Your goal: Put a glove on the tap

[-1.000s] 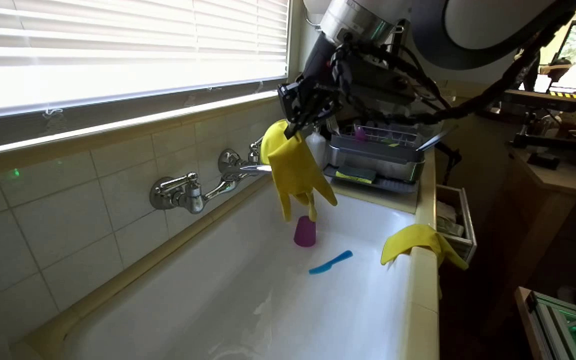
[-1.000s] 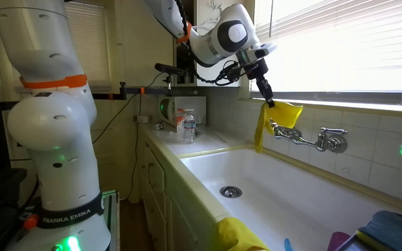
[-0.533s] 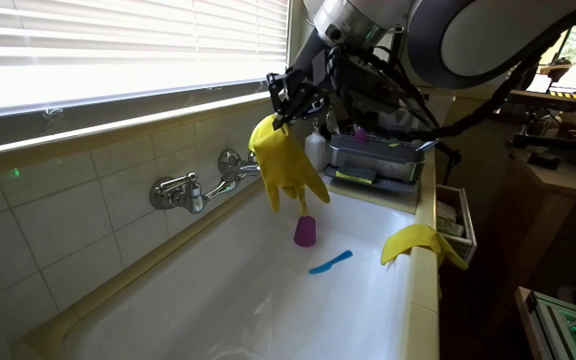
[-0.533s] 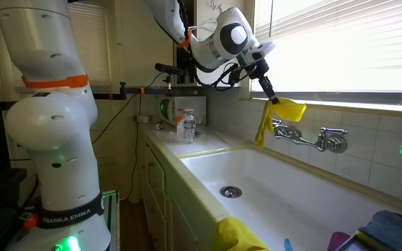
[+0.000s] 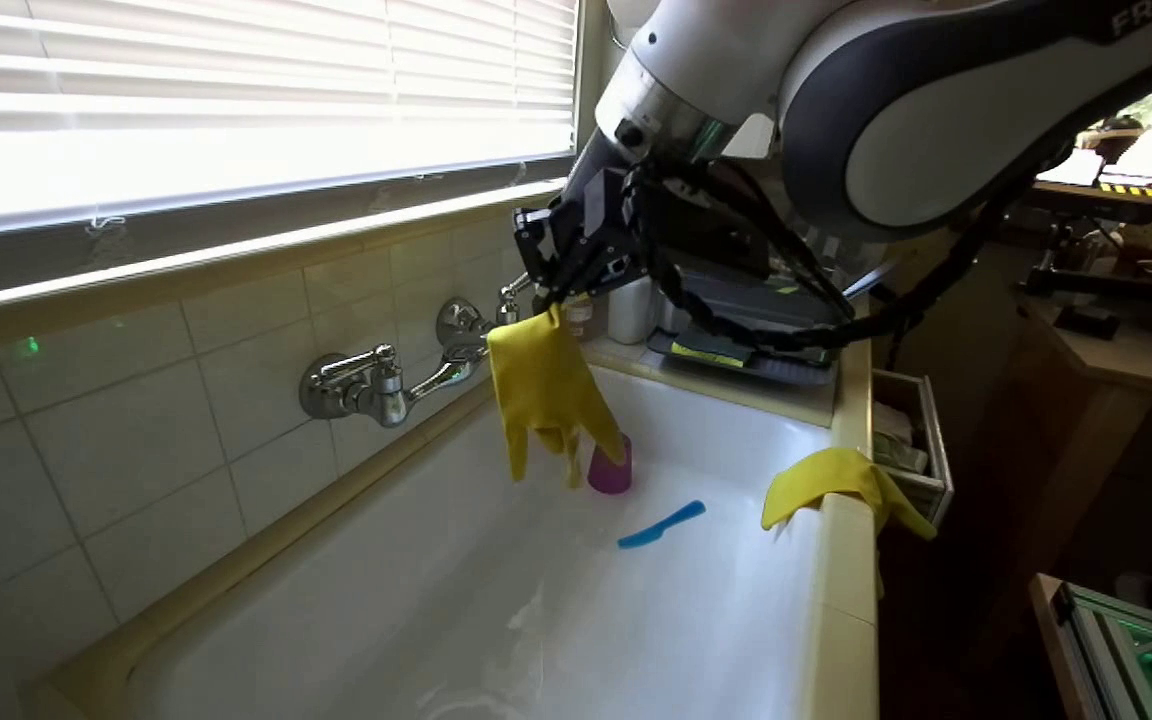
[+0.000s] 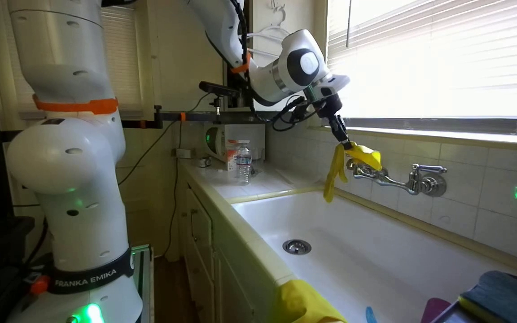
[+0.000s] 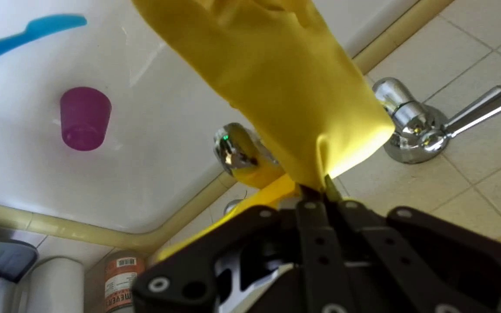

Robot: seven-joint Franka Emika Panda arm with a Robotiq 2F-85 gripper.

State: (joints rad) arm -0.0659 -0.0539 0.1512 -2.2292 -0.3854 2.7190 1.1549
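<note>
We see our Robotiq gripper pinching a yellow rubber glove over the white sink, just by the chrome mixer tap, contact unclear

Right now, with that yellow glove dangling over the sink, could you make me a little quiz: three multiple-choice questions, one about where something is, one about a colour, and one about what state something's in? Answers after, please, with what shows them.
1. Where is the tap fixed?
A) On the tiled wall above the sink
B) On the bottom of the sink
C) On the kitchen floor

2. What colour is the cup in the sink?
A) Green
B) White
C) Purple

3. How is the gripper, the robot's hand?
A) Wide open, holding nothing
B) Shut on a yellow glove
C) Shut on the cup

Answers:
1: A, since both exterior views show the tap mounted against that wall.
2: C, since the cup stands out purple against the white sink in the wrist view.
3: B, since the wrist view shows the glove pinched between the gripper's tips.
</note>
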